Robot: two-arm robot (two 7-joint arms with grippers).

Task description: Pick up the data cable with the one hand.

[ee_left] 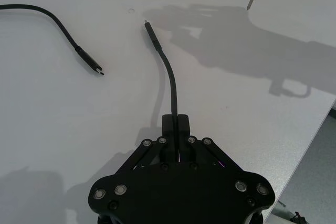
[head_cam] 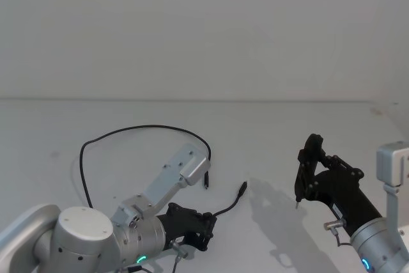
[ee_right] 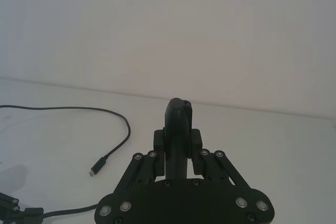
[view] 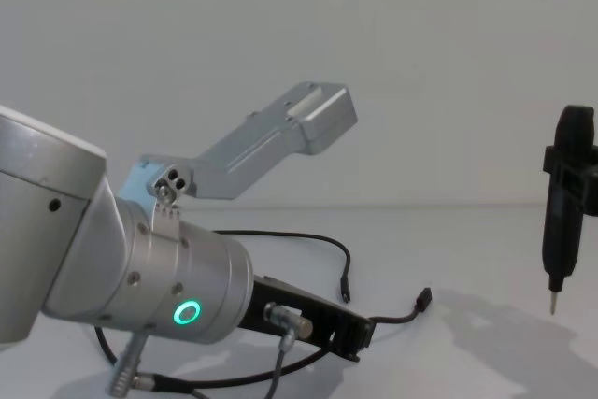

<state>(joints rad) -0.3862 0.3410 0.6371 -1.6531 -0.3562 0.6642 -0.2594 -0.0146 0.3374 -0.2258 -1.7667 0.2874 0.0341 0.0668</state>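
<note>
One claw was at work: the left claw [head_cam: 208, 223] was pinched tight on the data cable [ee_left: 174, 85], just behind one plug, close above the table [head_cam: 287, 126]. In the head view that short plug end stuck out toward 1 o'clock from the claw. The rest looped on the table from 12 round to 10 o'clock, with the other plug lying at 12. The right claw [ee_right: 178, 139], off at 3 o'clock, was clamped on a pen-shaped tool [view: 561, 203], pin tip down.
</note>
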